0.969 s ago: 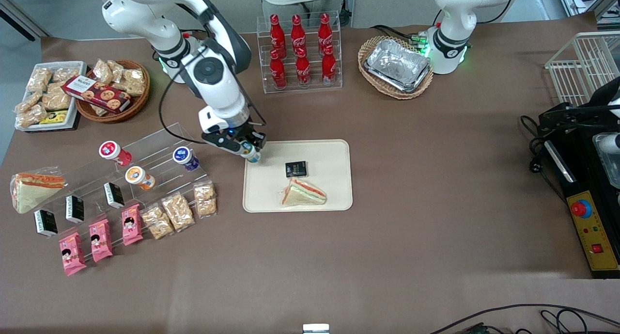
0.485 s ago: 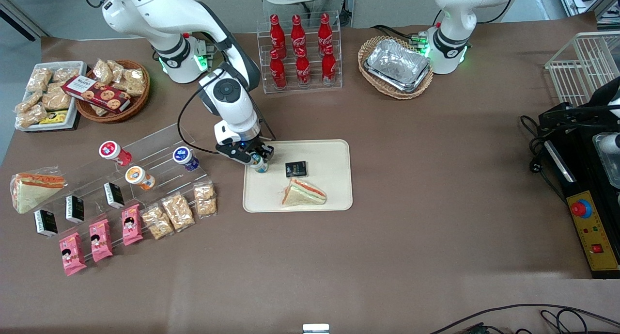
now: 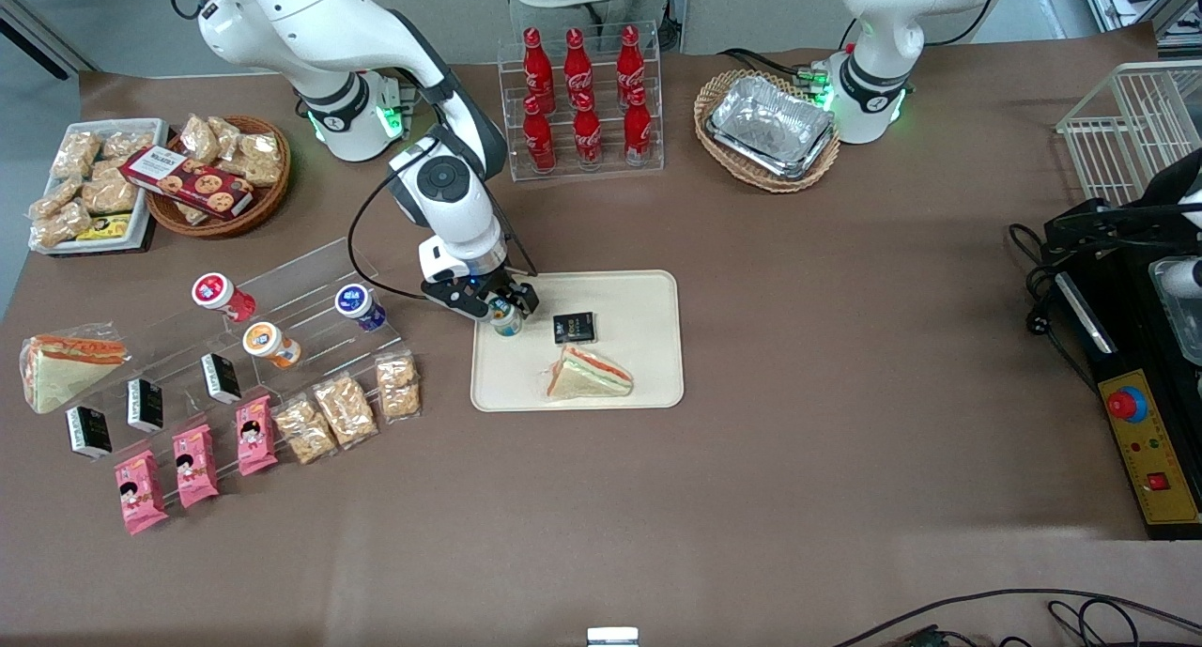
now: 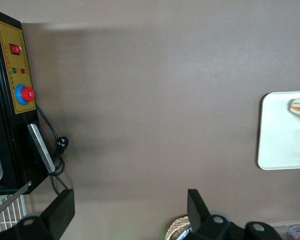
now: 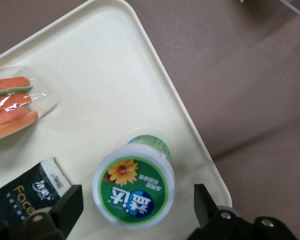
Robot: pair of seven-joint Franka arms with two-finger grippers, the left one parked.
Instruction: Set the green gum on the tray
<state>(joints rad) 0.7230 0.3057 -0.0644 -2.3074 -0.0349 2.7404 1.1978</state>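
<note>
The right wrist view shows the small green gum can with its round white lid (image 5: pixel 133 185) standing on the flat cream tray (image 5: pixel 110 95). The front view half hides it under the gripper (image 3: pixel 504 311). The gripper's fingers (image 5: pixel 66 208) are wide apart, not touching the can.

The green gum (image 5: pixel 134 189) has a white-rimmed green lid with a yellow flower, on the cream tray (image 5: pixel 100 90).
</note>
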